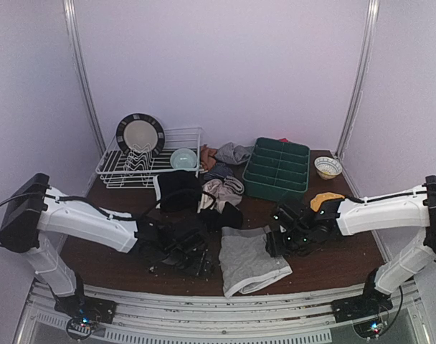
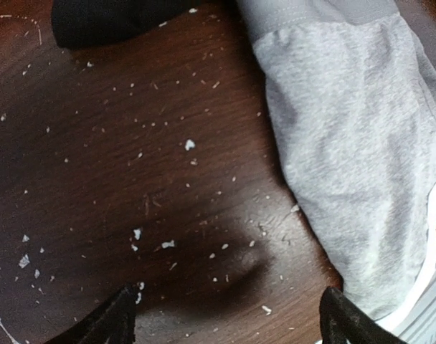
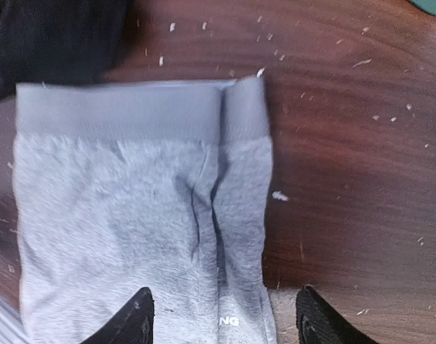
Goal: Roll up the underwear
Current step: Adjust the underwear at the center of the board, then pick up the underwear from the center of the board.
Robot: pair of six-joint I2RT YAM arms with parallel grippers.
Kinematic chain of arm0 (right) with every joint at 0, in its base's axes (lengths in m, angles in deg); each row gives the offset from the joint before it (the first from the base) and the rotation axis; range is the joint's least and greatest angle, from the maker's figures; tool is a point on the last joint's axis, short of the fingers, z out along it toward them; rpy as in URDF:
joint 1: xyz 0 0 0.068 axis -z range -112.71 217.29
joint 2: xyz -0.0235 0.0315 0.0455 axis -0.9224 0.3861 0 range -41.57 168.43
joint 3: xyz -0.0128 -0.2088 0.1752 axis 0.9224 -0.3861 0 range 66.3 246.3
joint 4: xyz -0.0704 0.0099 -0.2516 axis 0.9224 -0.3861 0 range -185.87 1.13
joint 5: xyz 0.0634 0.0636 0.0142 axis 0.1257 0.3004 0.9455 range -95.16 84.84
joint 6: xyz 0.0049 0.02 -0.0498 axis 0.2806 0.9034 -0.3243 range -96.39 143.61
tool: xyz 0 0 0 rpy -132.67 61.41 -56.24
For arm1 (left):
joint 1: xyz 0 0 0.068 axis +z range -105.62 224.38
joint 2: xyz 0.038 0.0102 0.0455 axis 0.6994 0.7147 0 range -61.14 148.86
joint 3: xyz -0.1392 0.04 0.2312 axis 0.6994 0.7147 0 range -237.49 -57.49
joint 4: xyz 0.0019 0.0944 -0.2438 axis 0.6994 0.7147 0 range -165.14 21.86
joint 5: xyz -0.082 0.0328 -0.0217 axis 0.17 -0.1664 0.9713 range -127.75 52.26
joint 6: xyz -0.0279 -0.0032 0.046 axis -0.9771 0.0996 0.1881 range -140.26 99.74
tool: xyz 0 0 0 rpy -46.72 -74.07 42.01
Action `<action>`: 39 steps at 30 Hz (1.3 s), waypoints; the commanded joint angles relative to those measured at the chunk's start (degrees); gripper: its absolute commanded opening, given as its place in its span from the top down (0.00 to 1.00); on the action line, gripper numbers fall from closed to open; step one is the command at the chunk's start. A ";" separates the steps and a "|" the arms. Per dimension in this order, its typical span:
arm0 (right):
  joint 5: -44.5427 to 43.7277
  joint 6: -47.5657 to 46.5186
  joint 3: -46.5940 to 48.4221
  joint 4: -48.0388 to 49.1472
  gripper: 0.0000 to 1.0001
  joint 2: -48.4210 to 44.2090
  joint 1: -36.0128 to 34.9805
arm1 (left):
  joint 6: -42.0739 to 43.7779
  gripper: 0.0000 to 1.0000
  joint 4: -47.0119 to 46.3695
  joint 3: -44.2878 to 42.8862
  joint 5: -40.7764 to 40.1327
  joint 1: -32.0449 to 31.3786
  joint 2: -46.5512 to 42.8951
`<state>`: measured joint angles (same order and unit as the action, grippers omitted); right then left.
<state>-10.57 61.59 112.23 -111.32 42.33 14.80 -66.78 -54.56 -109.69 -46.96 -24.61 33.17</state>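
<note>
Okay, grey boxer briefs (image 1: 250, 261) lie flat at the 6 o'clock edge of the table (image 1: 110, 264), with the 3 o'clock side folded inward, likely to narrow them for rolling. Left gripper (image 2: 230, 299) at their 9 o'clock, fingers wide apart, empty over bare wood. Right gripper (image 3: 225, 299) at 3 o'clock, fingers parted above the folded edge, gripping nothing. Other underwear (image 1: 221, 192) heaped at 12.

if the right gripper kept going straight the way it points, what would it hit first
Most likely the light grey underwear: the right gripper points down at its folded edge, jaws open. The gap to it is unclear.
</note>
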 commanded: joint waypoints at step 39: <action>17.97 2.80 -5.35 4.40 1.00 -8.04 6.28 | 2.59 0.41 -4.23 -4.62 2.79 0.35 5.47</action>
<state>9.80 62.90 104.32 -102.47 35.03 22.53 -64.40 -56.33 -114.30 -44.77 -24.59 37.86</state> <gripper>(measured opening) 0.006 0.593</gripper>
